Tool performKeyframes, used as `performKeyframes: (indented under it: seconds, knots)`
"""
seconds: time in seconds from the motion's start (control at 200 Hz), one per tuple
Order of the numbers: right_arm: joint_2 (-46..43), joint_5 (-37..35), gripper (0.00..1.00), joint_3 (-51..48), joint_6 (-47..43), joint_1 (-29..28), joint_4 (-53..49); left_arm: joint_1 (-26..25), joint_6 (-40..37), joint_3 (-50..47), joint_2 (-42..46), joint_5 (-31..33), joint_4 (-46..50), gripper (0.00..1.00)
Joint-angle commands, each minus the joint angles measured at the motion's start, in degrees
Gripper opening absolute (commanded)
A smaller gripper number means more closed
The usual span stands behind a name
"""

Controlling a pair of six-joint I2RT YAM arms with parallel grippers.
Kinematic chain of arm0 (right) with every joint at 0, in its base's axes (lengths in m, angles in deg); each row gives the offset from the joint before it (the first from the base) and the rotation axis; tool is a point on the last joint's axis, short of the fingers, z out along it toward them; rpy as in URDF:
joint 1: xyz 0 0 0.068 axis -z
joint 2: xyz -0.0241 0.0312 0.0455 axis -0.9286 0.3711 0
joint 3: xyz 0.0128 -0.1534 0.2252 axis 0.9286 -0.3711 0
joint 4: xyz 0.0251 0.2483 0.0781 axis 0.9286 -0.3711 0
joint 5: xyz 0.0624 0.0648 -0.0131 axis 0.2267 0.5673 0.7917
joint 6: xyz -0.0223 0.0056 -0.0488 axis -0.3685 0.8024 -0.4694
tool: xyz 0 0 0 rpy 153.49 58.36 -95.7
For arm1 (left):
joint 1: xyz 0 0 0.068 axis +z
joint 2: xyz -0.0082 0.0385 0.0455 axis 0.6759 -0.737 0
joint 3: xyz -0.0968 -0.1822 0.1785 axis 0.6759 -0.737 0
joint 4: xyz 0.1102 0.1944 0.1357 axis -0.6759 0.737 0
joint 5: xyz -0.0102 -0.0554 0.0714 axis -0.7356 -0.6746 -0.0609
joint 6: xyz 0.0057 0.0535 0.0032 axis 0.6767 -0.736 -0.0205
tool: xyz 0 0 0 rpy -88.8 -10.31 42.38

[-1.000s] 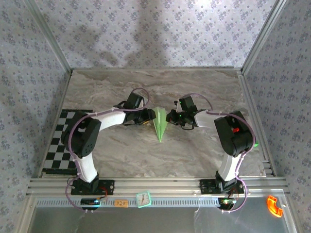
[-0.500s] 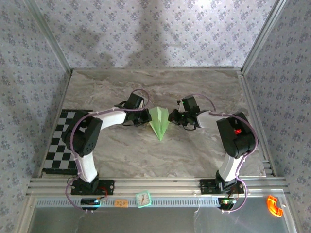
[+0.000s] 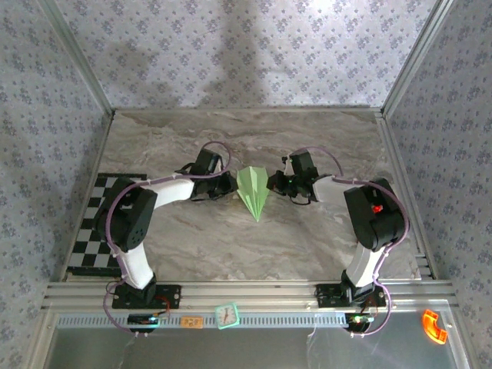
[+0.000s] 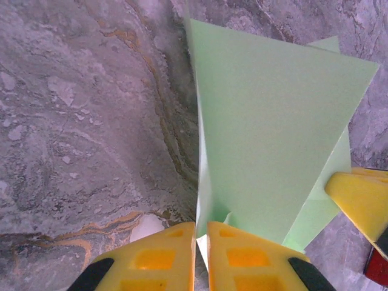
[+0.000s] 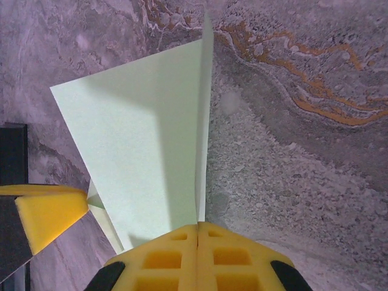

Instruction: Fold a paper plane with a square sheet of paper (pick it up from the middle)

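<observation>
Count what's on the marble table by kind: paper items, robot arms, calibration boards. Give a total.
paper plane: 1
robot arms: 2 (left arm, right arm)
checkerboard: 1
Total: 4

a table top (image 3: 231,238) of grey marbled pattern with rusty veins is enclosed on three sides by walls (image 3: 231,54) papered in pale grey with small floral sprigs. slanted aluminium posts (image 3: 77,58) are set at the corners. a black-and-white checkerboard (image 3: 86,238) is laid at the left edge, and an aluminium rail (image 3: 254,292) is run along the near edge. a bright patch (image 3: 330,6) is cast high on the back wall.
</observation>
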Motion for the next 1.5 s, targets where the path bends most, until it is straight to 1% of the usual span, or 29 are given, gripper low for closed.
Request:
performKeyframes:
  seconds: [0.0,0.235,0.32,0.415,0.52,0.63,0.734,0.789,0.864,0.954,1.054,1.099,1.144,1.189,1.254,1.274,1.319,1.429,1.494]
  knots:
    - [1.5,0.6,0.00,-0.4,0.3,0.0,0.5,0.5,0.6,-0.2,-1.2,-2.0,-2.1,0.14]
    - [2.2,1.0,0.00,-0.2,0.3,-0.1,0.5,0.8,0.4,0.0,-2.9,-3.1,-2.7,0.13]
    - [2.2,0.9,0.00,-0.2,0.2,-0.1,0.4,1.0,0.4,0.2,-3.2,-3.7,-3.3,0.17]
    - [2.3,0.9,0.00,-0.2,0.2,-0.1,0.2,1.1,-0.1,0.5,-3.4,-4.9,-3.9,0.24]
    - [2.4,0.8,0.00,-0.2,0.2,0.0,0.2,1.1,-0.4,0.9,-4.0,-5.9,-4.3,0.25]
    - [2.2,0.6,0.00,-0.2,0.3,0.0,0.2,1.1,-0.6,1.3,-4.4,-6.3,-4.4,0.22]
    - [2.0,0.4,0.00,-0.3,0.3,0.1,0.1,1.4,-0.4,1.5,-4.7,-6.3,-4.4,0.13]
    - [1.7,-0.1,0.00,-0.6,0.4,0.2,0.1,1.4,-0.1,1.1,-4.3,-5.3,-4.6,0.09]
    - [1.0,-1.1,0.00,-1.0,0.2,0.2,-0.1,1.6,0.2,0.2,-3.3,-3.7,-4.6,0.05]
    - [0.9,-2.0,0.00,-0.6,-0.6,0.1,-1.0,1.7,0.4,-0.6,-2.1,-2.1,-4.8,0.04]
    - [1.0,-2.6,0.05,0.5,-1.7,-0.9,-3.4,1.6,0.8,-0.6,-2.0,-2.8,-5.1,0.02]
    - [0.6,-3.1,0.10,1.1,-1.9,-1.5,-4.8,1.4,0.8,-0.4,-2.2,-3.0,-5.1,0.02]
    - [-0.3,-4.2,0.19,1.8,-2.0,-2.1,-6.3,1.2,0.8,-0.2,-2.2,-3.1,-5.1,0.02]
    - [-1.7,-6.9,0.28,2.5,-2.6,-3.0,-8.8,1.1,0.9,-0.1,-2.2,-3.0,-4.8,0.02]
    - [-3.9,-12.1,0.36,4.2,-2.7,-4.8,-13.9,1.0,1.1,0.2,-2.0,-2.9,-4.5,0.02]
    - [-4.5,-13.8,0.39,4.8,-4.8,-5.5,-15.6,1.0,1.1,0.3,-2.0,-2.9,-4.4,0.02]
    - [-5.8,-17.6,0.45,5.9,-5.7,-6.9,-18.8,0.9,1.1,0.5,-1.9,-2.8,-3.9,0.02]
    - [-7.7,-23.7,0.54,7.5,-7.1,-10.2,-23.4,0.8,1.2,0.9,-1.7,-3.0,-3.4,0.02]
    - [-8.1,-25.2,0.59,8.1,-8.0,-11.9,-24.4,0.7,1.3,1.0,-1.6,-2.9,-3.1,0.03]
